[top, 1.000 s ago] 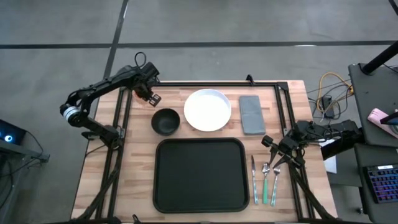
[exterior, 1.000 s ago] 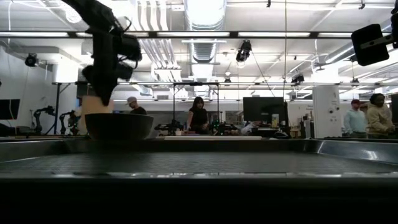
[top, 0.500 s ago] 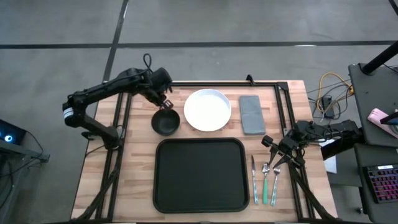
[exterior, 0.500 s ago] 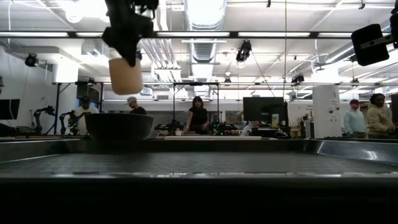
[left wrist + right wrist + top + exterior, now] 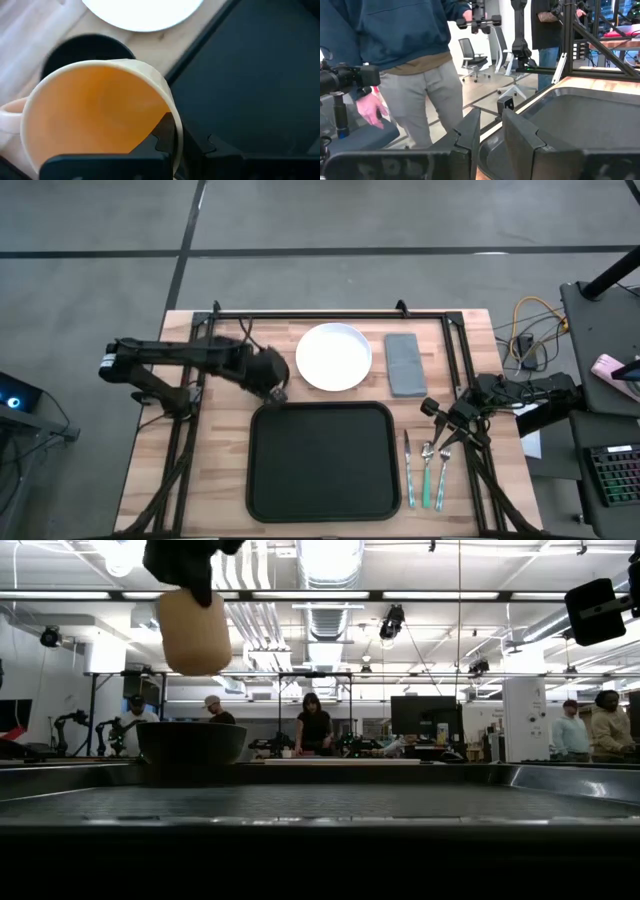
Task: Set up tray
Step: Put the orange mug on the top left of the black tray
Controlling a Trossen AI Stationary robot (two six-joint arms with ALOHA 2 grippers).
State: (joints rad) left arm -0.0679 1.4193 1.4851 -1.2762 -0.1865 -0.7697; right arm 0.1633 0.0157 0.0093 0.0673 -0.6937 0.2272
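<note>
High view: our left end effector [image 5: 272, 376] sits over the bowl, which it mostly hides, just off the tray's [image 5: 322, 460] 11 o'clock corner. The tray lies flat at the desk's [image 5: 225, 470] near centre, bare, so nothing is loaded yet. Plate [image 5: 334, 357] at the tray's 12, touching nothing; napkin [image 5: 404, 363] at 1, beside the plate. Cutlery [image 5: 427, 472] lined up at the tray's 3 o'clock, off the rim. Right end effector [image 5: 449, 423] is parked just above the cutlery at the desk's 3 o'clock edge, waiting.

Low view: a beige cup [image 5: 193, 632] hangs high, well clear of the dark bowl [image 5: 191, 743] below it. We read that height as clearance to carry the cup over the bowl toward the tray.

Left wrist view: the cup [image 5: 100, 112] is mouth toward the camera, handle out to one side, with one finger [image 5: 167, 135] inside the rim and the wall pinched, so the left end effector is clamped on the cup. Bowl [image 5: 85, 50], plate [image 5: 142, 12] and tray [image 5: 255, 75] lie beyond it.

Right wrist view: fingers [image 5: 470, 131] stand slightly apart on nothing; tray rim [image 5: 555, 112] ahead, a person [image 5: 405, 60] standing beyond the desk.
</note>
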